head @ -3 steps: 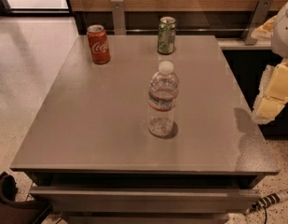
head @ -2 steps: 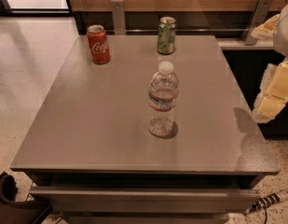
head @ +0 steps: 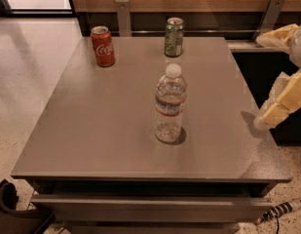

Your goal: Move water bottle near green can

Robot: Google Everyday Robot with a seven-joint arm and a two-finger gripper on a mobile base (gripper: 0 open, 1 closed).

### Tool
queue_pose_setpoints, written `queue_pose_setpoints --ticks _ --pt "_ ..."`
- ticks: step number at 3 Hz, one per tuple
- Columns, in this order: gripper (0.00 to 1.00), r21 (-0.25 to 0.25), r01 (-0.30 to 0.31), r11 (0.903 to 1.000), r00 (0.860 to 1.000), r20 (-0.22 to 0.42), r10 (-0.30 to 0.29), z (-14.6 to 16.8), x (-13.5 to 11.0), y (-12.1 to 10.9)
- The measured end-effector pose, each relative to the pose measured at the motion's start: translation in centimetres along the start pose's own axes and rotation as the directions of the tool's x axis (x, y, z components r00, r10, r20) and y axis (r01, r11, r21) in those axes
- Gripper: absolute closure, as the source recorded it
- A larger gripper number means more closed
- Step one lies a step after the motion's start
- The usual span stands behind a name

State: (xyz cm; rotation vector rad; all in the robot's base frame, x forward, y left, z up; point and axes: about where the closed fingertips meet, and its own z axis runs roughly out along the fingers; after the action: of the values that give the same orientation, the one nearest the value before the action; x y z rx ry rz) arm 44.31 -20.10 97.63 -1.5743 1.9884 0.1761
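The water bottle (head: 170, 105), clear ribbed plastic with a white cap and a red-and-white label band, stands upright near the middle of the grey table (head: 91, 130). The green can (head: 174, 37) stands upright at the table's far edge, straight behind the bottle and well apart from it. My gripper (head: 279, 104), pale yellow and white, hangs off the table's right edge, to the right of the bottle and not touching it. It holds nothing that I can see.
A red Coca-Cola can (head: 103, 46) stands at the far left of the table. A wooden wall with metal brackets (head: 123, 14) runs behind the table. A dark counter (head: 267, 67) is at the right, a dark object (head: 9, 213) on the floor at front left.
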Motion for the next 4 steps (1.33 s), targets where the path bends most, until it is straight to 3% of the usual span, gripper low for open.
queue_pose_setpoints --ticks 1,2,3,4 --pt "0.00 -0.012 -0.015 0.9998 0.984 0.180 0.017 1.6 -1.2 0.3" --pt "0.00 -0.030 -0.022 0.9993 0.941 0.338 0.031 3.6 -2.0 0.3" --pt "0.00 -0.078 -0.040 0.9962 0.878 0.472 0.072 6.3 -2.1 0.3" --pt "0.00 -0.109 -0.051 0.9927 0.839 0.534 0.102 7.4 -2.0 0.6"
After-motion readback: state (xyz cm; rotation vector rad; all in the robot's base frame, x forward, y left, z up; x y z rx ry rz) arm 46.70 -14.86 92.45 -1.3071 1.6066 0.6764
